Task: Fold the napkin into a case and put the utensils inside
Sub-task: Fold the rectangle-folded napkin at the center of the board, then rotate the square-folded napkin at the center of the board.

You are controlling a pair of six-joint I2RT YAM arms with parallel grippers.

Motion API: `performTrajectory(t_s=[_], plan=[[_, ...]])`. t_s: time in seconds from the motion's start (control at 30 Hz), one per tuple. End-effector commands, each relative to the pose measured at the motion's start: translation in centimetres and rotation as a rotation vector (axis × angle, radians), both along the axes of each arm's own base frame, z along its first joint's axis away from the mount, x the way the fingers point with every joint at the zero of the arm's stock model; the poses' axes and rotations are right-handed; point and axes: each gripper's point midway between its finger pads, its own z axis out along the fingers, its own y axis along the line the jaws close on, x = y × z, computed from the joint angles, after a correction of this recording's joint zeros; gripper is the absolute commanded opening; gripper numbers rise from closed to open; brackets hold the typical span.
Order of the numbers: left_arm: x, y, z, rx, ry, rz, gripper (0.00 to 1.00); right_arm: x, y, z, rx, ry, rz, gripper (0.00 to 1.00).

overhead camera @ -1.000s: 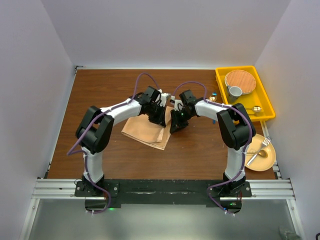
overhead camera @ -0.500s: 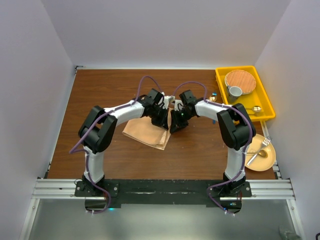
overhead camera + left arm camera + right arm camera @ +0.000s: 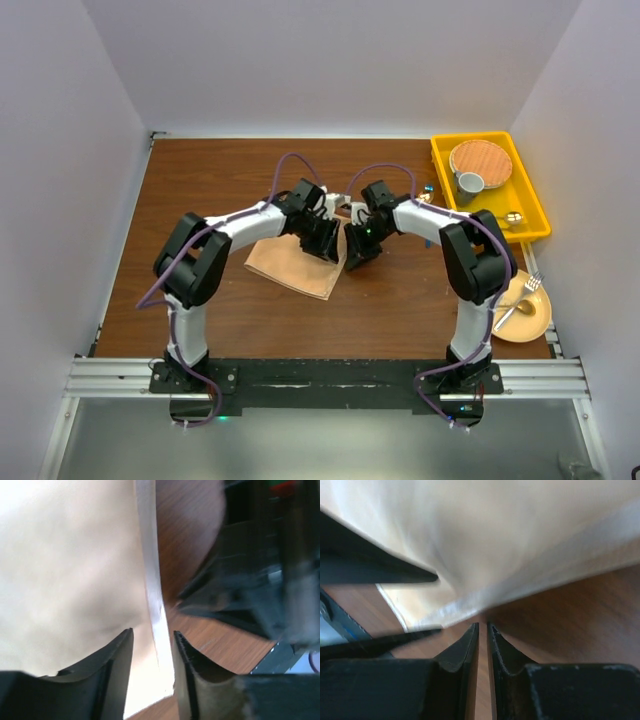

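Note:
The peach napkin (image 3: 290, 265) lies folded flat on the wooden table, left of centre. My left gripper (image 3: 328, 245) hovers over its right edge. In the left wrist view that gripper (image 3: 153, 637) is open, its jaws straddling the pale hem of the napkin (image 3: 75, 570) without pinching it. My right gripper (image 3: 356, 252) faces it from the right, almost touching. In the right wrist view this gripper (image 3: 483, 626) is shut to a thin slit with only wood showing in it, and the napkin (image 3: 495, 540) edge lies just past its tips. A fork (image 3: 531, 283) and spoon (image 3: 508, 313) rest on a yellow plate (image 3: 535, 322) at the far right.
A yellow tray (image 3: 440, 160) at the back right holds a round wooden plate (image 3: 480, 158), a grey cup (image 3: 470, 183) and a gold spoon (image 3: 512, 218). A small gold piece (image 3: 428, 187) lies beside the tray. Grey walls close in three sides.
My left gripper has opened, letting go of the napkin's edge, after moving a little to the right. The right gripper has shifted slightly and the napkin lies flatter.

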Motion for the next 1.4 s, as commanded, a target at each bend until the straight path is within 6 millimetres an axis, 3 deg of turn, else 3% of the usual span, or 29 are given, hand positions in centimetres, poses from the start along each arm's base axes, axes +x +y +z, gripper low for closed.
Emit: performTrajectory(t_s=[0.0, 0.07, 0.17, 0.3, 0.37, 0.5, 0.57, 0.67, 0.97, 1.3, 1.37], plan=[[1.7, 2.0, 5.9, -0.085, -0.163, -0.023, 0.44, -0.9, -1.2, 5.0, 0.019, -0.071, 0.124, 0.18], [3.0, 4.4, 7.6, -0.08, -0.216, 0.003, 0.45, -1.3, -1.1, 7.0, 0.053, -0.087, 0.209, 0.21], [4.1, 8.3, 8.5, -0.061, -0.252, -0.015, 0.45, 0.8, -0.2, 10.3, 0.096, -0.189, 0.227, 0.29], [1.9, 12.5, 9.3, -0.069, -0.344, -0.264, 0.46, 5.8, 0.9, 12.5, 0.081, -0.345, 0.191, 0.45], [-0.2, 13.8, 9.4, -0.046, -0.401, -0.368, 0.46, 7.9, 1.0, 11.3, 0.048, -0.357, 0.171, 0.49], [-4.5, 16.9, 7.2, 0.061, -0.475, -0.63, 0.46, 12.3, 0.7, 10.7, 0.022, -0.4, 0.104, 0.61], [-6.2, 18.0, 5.8, 0.095, -0.458, -0.661, 0.45, 13.8, 0.4, 9.5, 0.017, -0.391, 0.072, 0.69], [-7.6, 19.5, 3.4, 0.156, -0.431, -0.675, 0.43, 15.1, 0.4, 9.0, 0.015, -0.399, 0.056, 0.73], [-4.8, 20.9, -0.2, 0.288, -0.428, -0.558, 0.4, 14.2, 0.3, 5.0, 0.012, -0.321, 0.062, 0.73], [-0.6, 21.7, -2.2, 0.38, -0.451, -0.424, 0.41, 9.4, -0.6, 1.7, 0.02, -0.172, 0.05, 0.71], [0.7, 21.8, -2.0, 0.384, -0.468, -0.395, 0.41, 8.9, -0.8, 2.0, 0.025, -0.181, 0.05, 0.71]])
